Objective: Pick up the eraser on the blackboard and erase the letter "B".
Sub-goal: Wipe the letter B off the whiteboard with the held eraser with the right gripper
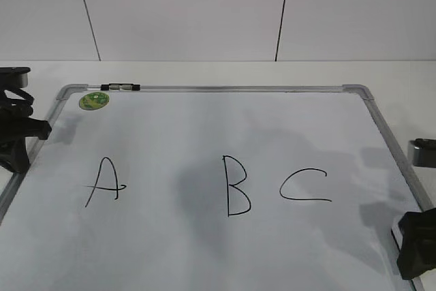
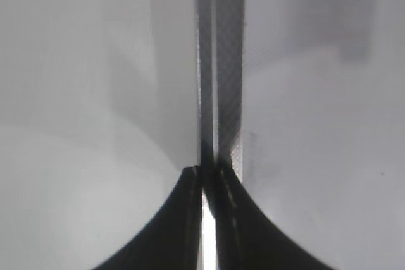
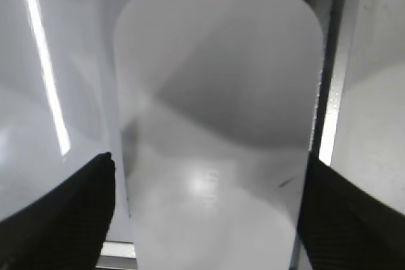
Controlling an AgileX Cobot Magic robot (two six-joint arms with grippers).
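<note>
Whiteboard (image 1: 204,250) lay flat with A (image 1: 103,180), the letter B (image 1: 236,185) and C (image 1: 304,186) in a row, B untouched in the middle. Your right gripper (image 3: 205,219) sat at the board's near right edge, jaws spread wide on either side of the white eraser (image 3: 215,124), barely touching it if at all. Your left gripper (image 2: 209,181) had its jaws nearly closed over the board's left frame (image 2: 221,61), holding nothing.

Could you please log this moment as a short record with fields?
board: white board, metal frame, flat on table
letters: A, B, C, all intact
eraser: white eraser near the board's right frame, between the right hand's fingers
right hand: open, straddling eraser
left hand: shut, empty, over the left frame
marker: marker on top frame
sticker: green sticker, top left corner
</note>
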